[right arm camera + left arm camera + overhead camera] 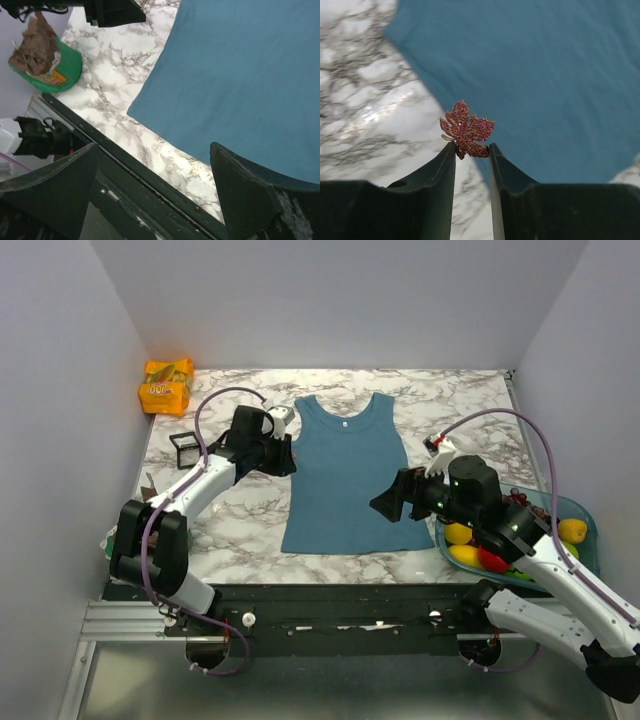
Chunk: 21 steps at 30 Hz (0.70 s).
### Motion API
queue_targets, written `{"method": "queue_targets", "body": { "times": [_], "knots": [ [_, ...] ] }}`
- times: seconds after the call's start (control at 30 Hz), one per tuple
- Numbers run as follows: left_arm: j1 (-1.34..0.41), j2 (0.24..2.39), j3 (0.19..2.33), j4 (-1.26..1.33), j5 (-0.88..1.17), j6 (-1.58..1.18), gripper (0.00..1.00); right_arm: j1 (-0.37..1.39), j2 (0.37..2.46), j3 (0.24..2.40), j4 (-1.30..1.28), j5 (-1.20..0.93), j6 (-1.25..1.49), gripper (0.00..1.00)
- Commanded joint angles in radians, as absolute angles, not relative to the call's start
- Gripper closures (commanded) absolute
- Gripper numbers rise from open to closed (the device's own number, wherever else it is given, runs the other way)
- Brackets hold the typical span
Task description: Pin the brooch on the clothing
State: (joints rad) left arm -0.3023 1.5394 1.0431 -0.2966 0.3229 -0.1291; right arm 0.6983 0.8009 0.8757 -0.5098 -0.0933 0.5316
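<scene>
My left jaws are closed on the brooch (466,131), a small, sparkling red pin with a leaf-like outline. I hold it by its lower tip, so most of it stands clear above my fingertips (449,152). In the left wrist view it sits right over the line where the marble table (230,515) meets the left side of the clothing (345,475). The pin hangs in the air and does not touch the fabric.

The clothing is a teal-blue tank top lying flat in the middle of the table. Its scoop neck is toward the far edge and its hem toward the near edge. In the top view my left jaws are beside its left side, just below the armhole.

My right jaws are spread wide and hold nothing. They hang over the tank top's right side near the hem, close to the near edge of the table, and the fabric (250,65) fills much of the right wrist view.

An orange packet (166,386) lies at the far left corner. A small black-framed clear box (184,446) sits near the left edge. A blue tray (597,540) of fruit stands by the right edge, under my right arm.
</scene>
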Motion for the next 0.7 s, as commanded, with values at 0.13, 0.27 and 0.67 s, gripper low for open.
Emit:
{"method": "queue_targets", "body": {
  "times": [0.13, 0.27, 0.67],
  "knots": [
    [-0.409, 1.413, 1.003, -0.242, 0.859, -0.12, 0.73, 0.695, 0.838, 0.824, -0.321, -0.296, 0.298, 0.02],
    [-0.457, 1.419, 1.014, -0.23, 1.072, -0.129, 0.73, 0.695, 0.838, 0.792, -0.265, -0.377, 0.186, 0.04],
    [-0.537, 1.351, 0.927, 0.172, 1.376, -0.489, 0.73, 0.701, 0.874, 0.779, -0.192, -0.479, 0.042, 0.17]
  ]
}}
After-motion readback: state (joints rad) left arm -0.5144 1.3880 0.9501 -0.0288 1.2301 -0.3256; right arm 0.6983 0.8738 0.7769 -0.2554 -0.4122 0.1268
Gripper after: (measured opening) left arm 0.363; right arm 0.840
